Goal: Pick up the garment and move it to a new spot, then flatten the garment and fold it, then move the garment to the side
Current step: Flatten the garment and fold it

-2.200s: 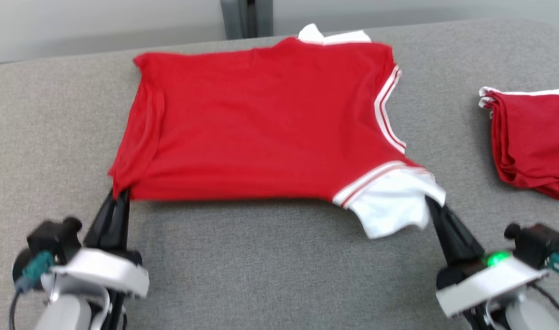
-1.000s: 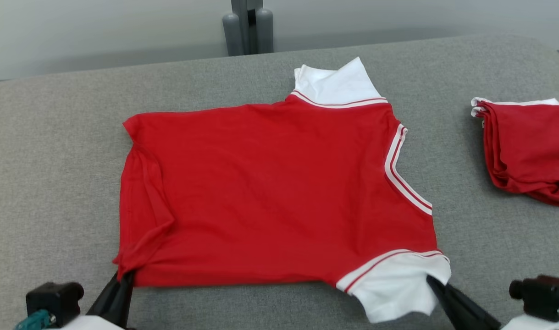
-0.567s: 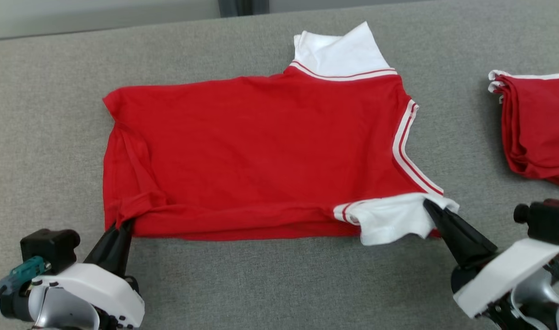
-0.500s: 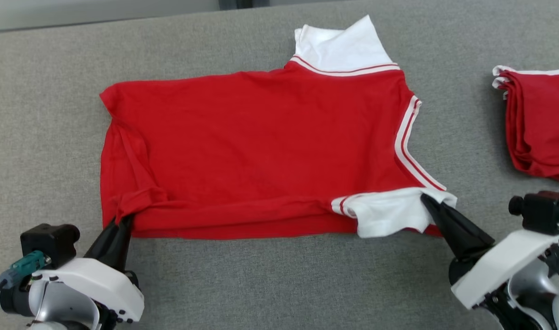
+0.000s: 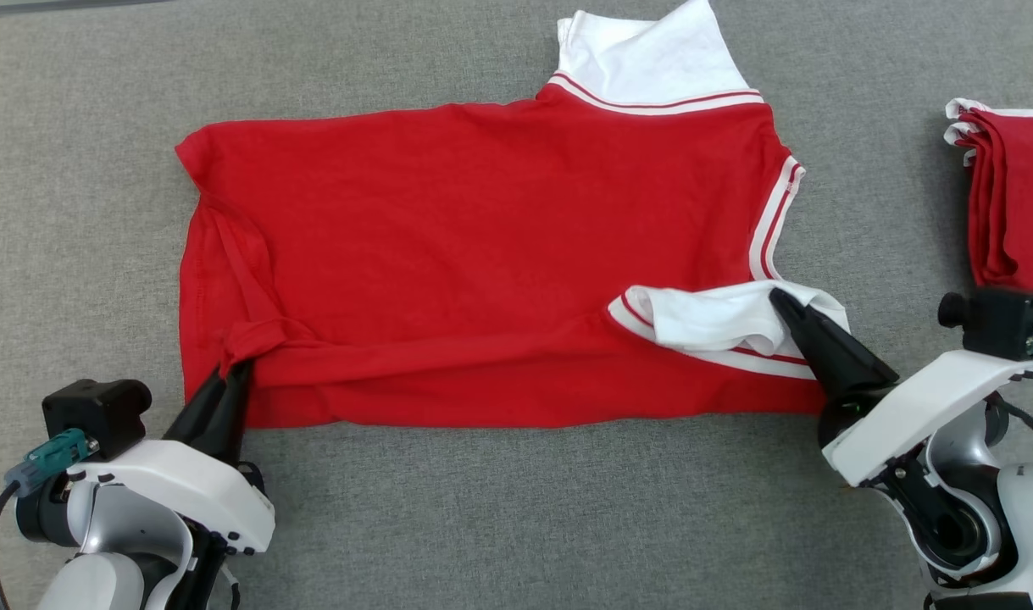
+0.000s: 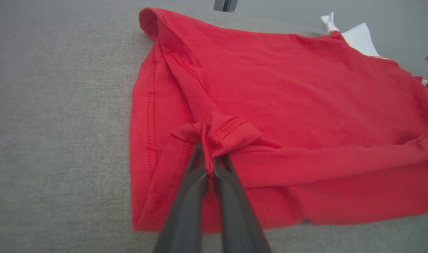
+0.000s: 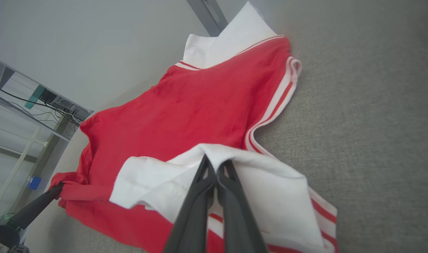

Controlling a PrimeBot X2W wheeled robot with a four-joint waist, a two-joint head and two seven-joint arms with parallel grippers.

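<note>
The garment (image 5: 482, 246) is a red T-shirt with white sleeves and striped trim, spread on the grey table (image 5: 524, 508). Its near edge is folded over onto the body. My left gripper (image 5: 232, 368) is shut on the red hem corner (image 6: 217, 137) at the near left. My right gripper (image 5: 779, 298) is shut on the near white sleeve (image 5: 719, 318), which lies doubled over the red body. The pinched sleeve (image 7: 185, 172) drapes over my right fingers in the right wrist view. The far white sleeve (image 5: 643, 51) lies flat at the back.
A folded pile of red garments (image 5: 1012, 203) with white trim lies at the table's right edge. My left gripper's dark fingers (image 7: 31, 209) show at the lower left of the right wrist view. A shelf with cables (image 7: 31, 105) stands beyond the table.
Both grippers have lowered the near edge of the garment over its body, and a fold now lies along the near side. The head camera tilted down.
</note>
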